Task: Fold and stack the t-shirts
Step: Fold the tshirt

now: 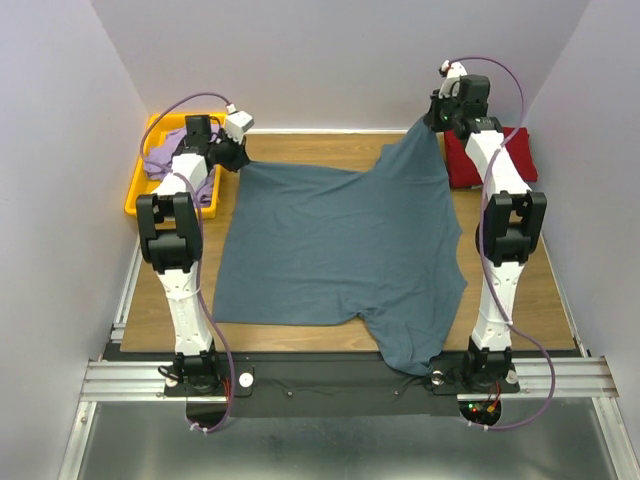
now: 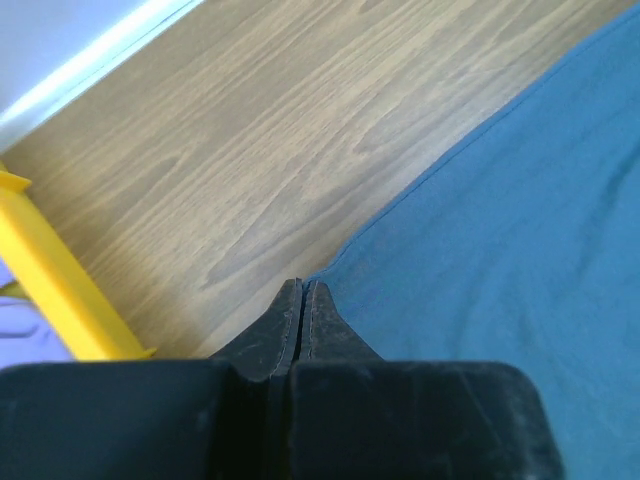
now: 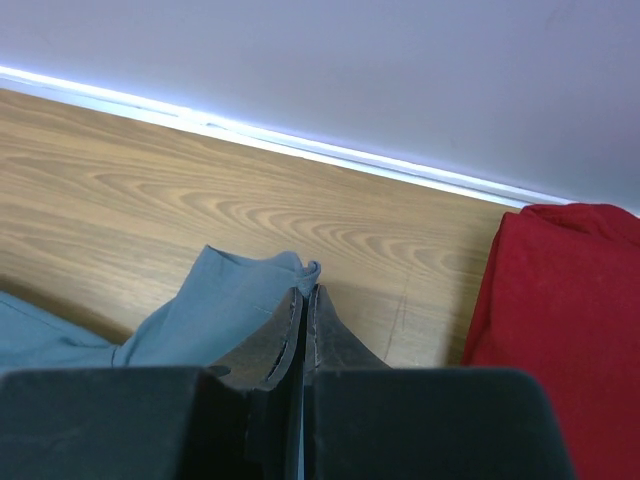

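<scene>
Wooden table (image 1: 310, 148) under pale walls; blue-grey shirt (image 1: 330, 250) lies spread across it, its far right corner raised, clamped in the right gripper (image 3: 304, 293); left gripper (image 2: 302, 286) is pinched together at the far left corner, though whether it holds cloth I cannot tell; a spreading-out step, I'd judge; next, both corners want laying flat before folding.

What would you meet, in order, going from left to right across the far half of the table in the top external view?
yellow tray → left gripper → blue-grey shirt → right gripper → dark red shirt. The lavender shirt overlaps the tray, so it is left out.
</scene>
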{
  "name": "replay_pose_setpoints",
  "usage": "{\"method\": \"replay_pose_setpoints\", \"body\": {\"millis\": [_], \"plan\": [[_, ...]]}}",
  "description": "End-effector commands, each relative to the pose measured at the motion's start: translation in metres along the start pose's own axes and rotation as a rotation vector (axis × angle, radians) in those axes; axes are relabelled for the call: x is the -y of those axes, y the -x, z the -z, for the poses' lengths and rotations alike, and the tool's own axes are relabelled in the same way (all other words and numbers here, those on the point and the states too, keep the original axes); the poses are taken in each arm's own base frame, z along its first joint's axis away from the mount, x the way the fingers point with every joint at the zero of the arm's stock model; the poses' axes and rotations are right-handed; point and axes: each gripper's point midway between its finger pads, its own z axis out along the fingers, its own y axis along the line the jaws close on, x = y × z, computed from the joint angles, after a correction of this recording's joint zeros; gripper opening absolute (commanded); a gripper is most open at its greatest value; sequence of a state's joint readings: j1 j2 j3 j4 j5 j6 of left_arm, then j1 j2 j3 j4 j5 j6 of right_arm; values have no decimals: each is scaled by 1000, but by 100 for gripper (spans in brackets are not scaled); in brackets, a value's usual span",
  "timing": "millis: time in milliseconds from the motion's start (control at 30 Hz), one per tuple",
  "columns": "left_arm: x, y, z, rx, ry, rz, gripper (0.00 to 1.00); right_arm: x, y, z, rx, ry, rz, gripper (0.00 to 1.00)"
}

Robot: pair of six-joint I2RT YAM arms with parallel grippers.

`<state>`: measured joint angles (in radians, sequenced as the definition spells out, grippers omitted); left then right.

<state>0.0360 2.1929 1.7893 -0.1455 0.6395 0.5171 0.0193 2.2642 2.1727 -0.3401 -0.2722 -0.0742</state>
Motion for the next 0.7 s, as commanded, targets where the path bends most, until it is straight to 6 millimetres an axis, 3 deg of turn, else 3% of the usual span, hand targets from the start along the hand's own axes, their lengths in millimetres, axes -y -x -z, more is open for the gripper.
{"method": "replay_pose_setpoints", "body": {"millis": [0, 200, 400, 667], "plan": [[-4, 39, 36, 99, 23, -155, 0, -11, 40, 29, 93, 31, 24, 1], [-1, 42, 68, 127, 20, -212, 0, -21, 37, 52, 69, 52, 21, 1], [9, 30, 93, 125, 2, -260, 0, -28, 33, 79, 55, 54, 42, 1], [38, -5, 110, 77, -39, -340, 0, -48, 14, 111, 7, 123, 46, 1]]}}
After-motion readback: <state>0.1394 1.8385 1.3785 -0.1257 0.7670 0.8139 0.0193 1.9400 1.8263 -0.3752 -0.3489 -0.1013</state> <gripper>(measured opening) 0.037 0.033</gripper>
